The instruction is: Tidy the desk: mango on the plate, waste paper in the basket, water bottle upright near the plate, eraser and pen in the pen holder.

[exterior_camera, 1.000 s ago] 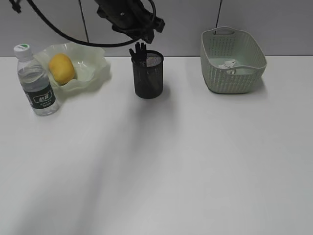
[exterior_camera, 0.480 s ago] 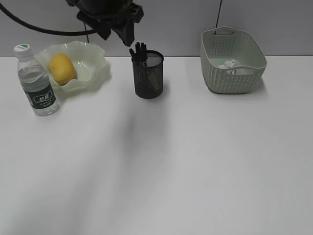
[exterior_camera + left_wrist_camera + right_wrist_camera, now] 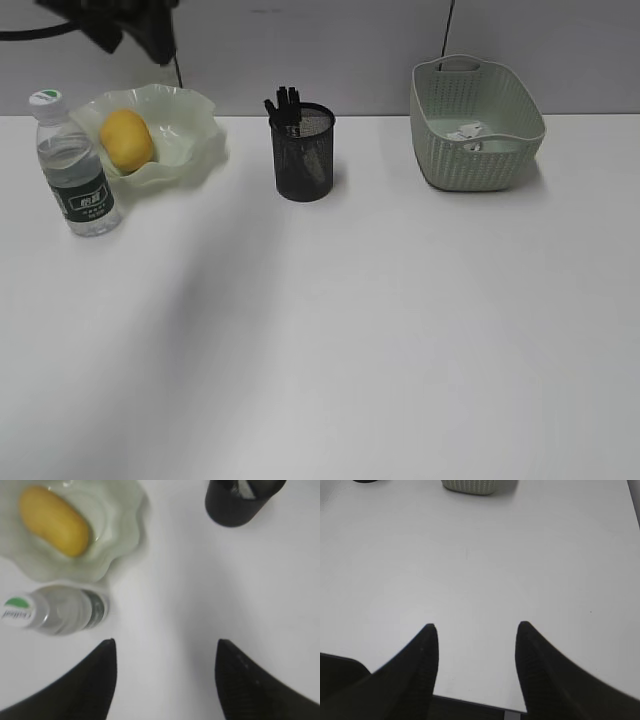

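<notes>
Mango in plate; bottle upright just beside plate. Paper in basket. Pen in holder; eraser not discernible. Left tool wide, empty, above worktop. Right tool wide, empty. Task likely complete.

The desk presents a plain white, smooth, matt top. Near its far left corner, the plate is pale green translucent plastic with a glossy, wavy rim; the mango in it has smooth yellow-orange skin with a soft sheen. The water bottle is clear, ribbed plastic with a dark green printed label and a white cap. The pen holder at the far edge is black wire mesh. The basket, toward the far right corner, is pale green matt plastic with a woven-pattern texture. The left gripper and right gripper have matt black fingers with a finely textured surface.
</notes>
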Controlling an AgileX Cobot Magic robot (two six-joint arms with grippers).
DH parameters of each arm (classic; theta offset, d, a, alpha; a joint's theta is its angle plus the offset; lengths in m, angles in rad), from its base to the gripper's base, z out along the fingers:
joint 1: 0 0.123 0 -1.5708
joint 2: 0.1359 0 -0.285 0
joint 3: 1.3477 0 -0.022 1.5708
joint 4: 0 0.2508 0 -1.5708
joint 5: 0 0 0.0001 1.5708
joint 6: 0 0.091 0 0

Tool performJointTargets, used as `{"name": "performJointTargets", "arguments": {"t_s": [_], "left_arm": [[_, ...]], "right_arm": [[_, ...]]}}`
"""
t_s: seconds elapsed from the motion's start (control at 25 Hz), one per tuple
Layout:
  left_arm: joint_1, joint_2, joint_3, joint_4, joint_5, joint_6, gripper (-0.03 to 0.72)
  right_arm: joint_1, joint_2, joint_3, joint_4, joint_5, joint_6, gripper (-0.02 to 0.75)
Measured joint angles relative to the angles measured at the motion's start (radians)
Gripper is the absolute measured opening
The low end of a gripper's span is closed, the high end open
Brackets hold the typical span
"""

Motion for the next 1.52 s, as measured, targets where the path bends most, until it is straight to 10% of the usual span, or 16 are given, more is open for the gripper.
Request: {"name": "performJointTargets", "arguments": {"t_s": [0.48,0.8,1.52], "left_arm": [[0.262,-0.548,0.642,-0.017,-0.1,0.034,0.475],[0.287,-1.034,0.949,-0.046,-0.147,0.034,0.475],[0.287,-1.758,1.105,-0.061,0.005,0.034,0.477]], "right_arm": [[0.0,0.0,0.0,0.0,0.0,0.0,0.404],[0.0,0.0,0.0,0.0,0.0,0.001,0.404],[0.0,0.0,0.0,0.06,-0.001,-0.058,0.408]]}}
